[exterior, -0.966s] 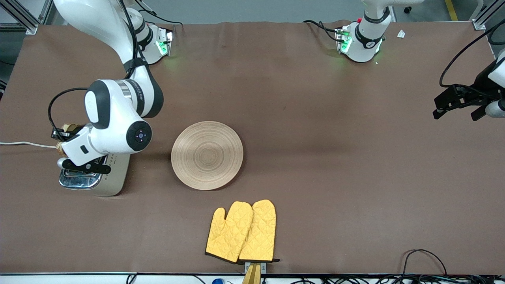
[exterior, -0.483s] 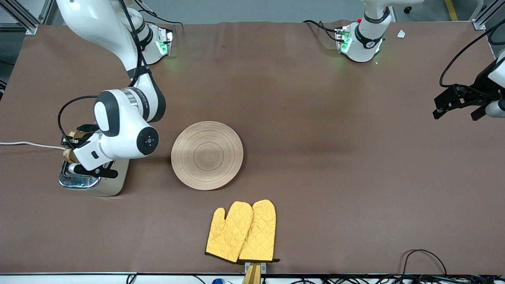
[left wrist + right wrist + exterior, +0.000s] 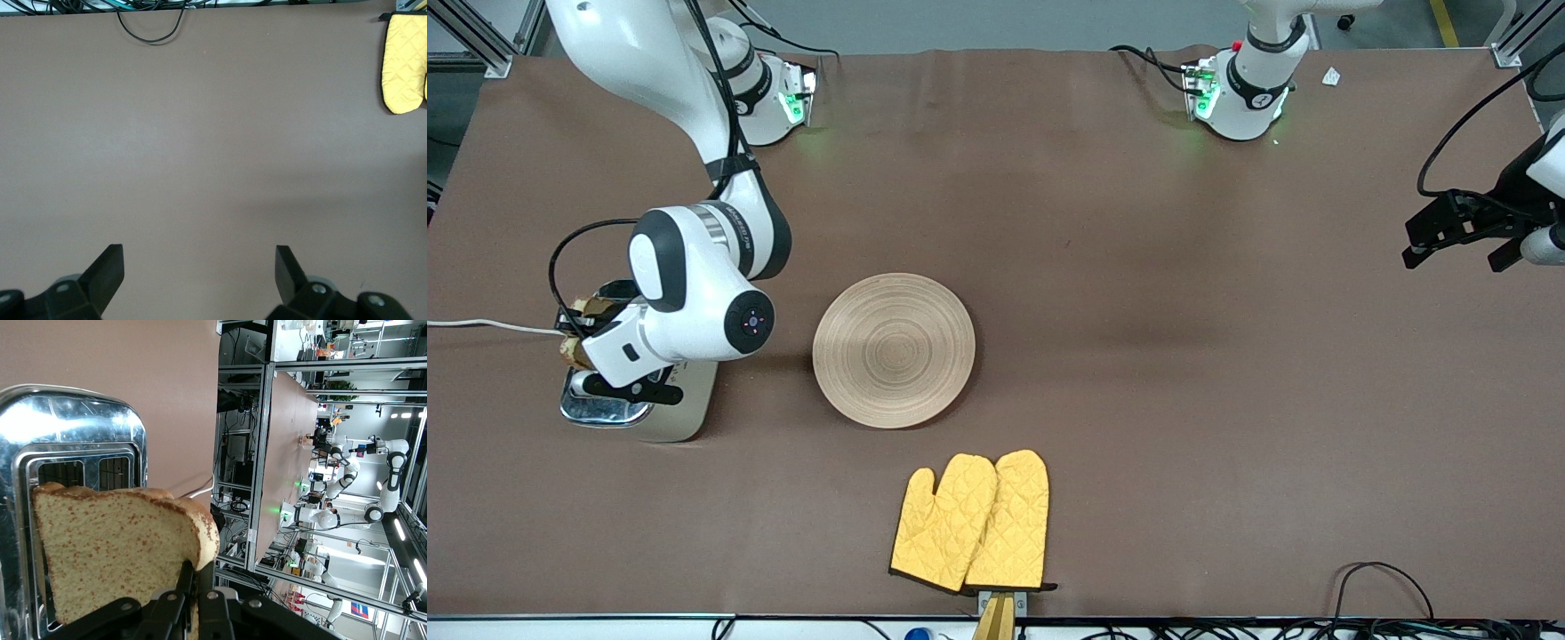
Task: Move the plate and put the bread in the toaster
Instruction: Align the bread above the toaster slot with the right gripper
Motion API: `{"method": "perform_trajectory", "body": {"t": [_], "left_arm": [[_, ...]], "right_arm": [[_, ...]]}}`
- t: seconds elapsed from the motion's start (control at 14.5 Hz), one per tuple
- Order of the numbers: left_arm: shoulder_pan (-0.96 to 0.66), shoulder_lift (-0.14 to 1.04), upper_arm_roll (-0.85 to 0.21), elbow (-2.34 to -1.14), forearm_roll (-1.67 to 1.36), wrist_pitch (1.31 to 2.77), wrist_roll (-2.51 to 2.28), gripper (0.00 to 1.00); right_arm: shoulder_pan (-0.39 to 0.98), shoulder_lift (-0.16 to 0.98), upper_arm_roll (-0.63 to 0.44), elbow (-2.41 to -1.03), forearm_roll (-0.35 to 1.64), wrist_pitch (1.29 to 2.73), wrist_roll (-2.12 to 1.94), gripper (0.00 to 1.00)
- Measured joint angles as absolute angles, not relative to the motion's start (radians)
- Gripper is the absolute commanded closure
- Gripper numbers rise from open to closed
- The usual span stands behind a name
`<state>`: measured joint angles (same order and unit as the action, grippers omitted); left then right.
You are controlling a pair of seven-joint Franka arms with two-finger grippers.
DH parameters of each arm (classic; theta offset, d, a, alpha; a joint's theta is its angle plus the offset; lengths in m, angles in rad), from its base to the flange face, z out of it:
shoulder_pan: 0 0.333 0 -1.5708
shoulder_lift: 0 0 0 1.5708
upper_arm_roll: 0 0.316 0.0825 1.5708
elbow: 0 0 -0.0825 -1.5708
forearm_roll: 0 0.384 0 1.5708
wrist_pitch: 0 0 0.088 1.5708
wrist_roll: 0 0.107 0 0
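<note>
One step looks left to you: the round light-wood plate (image 3: pixel 894 349) sits mid-table clear of the arms, so that part reads as done, but the squarish slice of pale, brown-crusted bread (image 3: pixel 113 550) isn't in the slots yet. Right gripper (image 3: pixel 193 593) is pinching the slice by its crust edge, fingers nearly together, hanging it just above the boxy cream toaster with the chrome top (image 3: pixel 640 404) at the right arm's end of the table. Left gripper (image 3: pixel 200 270) waits spread wide, holding nothing, over bare brown table at the left arm's end.
</note>
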<state>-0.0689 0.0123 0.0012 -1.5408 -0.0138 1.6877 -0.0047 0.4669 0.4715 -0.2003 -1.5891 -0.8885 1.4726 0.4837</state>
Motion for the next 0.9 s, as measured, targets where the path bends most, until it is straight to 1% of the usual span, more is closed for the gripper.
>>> {"method": "perform_trajectory", "body": {"t": [0.9], "left_arm": [[-0.069, 0.012, 0.001, -1.541, -0.014, 1.688, -0.005, 0.00]], "right_arm": [[0.447, 0.471, -0.204, -1.607, -0.892, 1.472, 0.484, 1.00]]}}
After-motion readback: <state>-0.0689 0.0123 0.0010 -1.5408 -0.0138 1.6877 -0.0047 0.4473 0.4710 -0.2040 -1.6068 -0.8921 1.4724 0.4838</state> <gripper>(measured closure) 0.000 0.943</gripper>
